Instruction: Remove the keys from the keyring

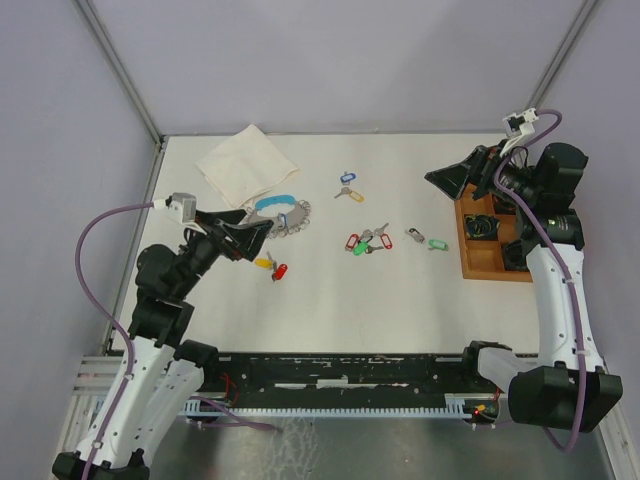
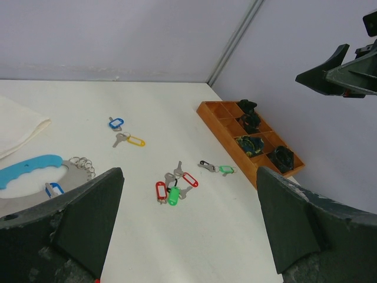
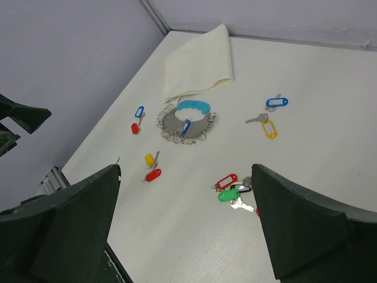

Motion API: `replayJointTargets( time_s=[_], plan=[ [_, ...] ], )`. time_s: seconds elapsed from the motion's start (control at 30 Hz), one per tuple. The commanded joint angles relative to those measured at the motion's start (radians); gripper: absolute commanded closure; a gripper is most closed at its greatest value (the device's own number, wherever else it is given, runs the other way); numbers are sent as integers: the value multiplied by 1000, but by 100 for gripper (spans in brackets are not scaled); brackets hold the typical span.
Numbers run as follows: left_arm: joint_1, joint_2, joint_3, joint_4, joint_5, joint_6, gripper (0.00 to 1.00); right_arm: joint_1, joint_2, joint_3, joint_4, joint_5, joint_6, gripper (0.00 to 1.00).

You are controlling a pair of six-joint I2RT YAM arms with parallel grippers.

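- left jaws: released, fingers [image 2: 82, 224] spread wide with nothing between them, poised above the tabletop [image 1: 400, 300].
- right jaws: also released and empty, fingers [image 3: 300, 230] far apart (about as wide as the left pair).
- keyring [image 1: 285, 212]: silvery loop with a curved light-blue band, flat on the tabletop just ahead of the left jaws' tips, near but not touching. It is well apart from the right jaws.
- keys [image 1: 365, 242]: a cluster with red and green tags lies between the two sets of jaws, off the keyring.
- green-tagged key [image 1: 430, 243]: right beside a black-tagged key, nearer the right jaws than the left.
- far pair [image 1: 346, 192]: two keys, one with a blue tag and one with a yellow, beyond the cluster and well apart from both jaws.
- near pair [image 1: 266, 262]: yellow and red tags, just beside the left jaws on the side toward their arm's base.
- side pair [image 3: 139, 111]: blue and red tags beside the keyring, on the left jaws' side (seen in the right wrist view only).
- blue-tagged key [image 3: 186, 125]: lies on the keyring itself (cannot tell whether it is attached).
- folded white cloth [image 1: 245, 165]: beyond the left jaws, just beside the keyring's blue band.
- wooden tray [image 1: 465, 245]: just beside the right jaws, dark items in its compartments (too small to name).
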Motion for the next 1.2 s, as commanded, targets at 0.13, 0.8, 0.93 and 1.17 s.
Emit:
replayJointTargets(
  time_s=[0.13, 0.8, 0.93, 1.17],
  plan=[
    [26, -2, 1, 48, 38, 36, 0, -5, -20, 2, 45, 6, 3, 0],
    [62, 13, -8, 68, 64, 23, 0, -5, -11, 5, 38, 6, -2, 0],
    [63, 16, -8, 69, 69, 21, 0, -5, -14, 7, 35, 19, 0, 0],
    [62, 12, -2, 72, 72, 26, 0, -5, -20, 91, -92, 213, 82, 0]
  ],
)
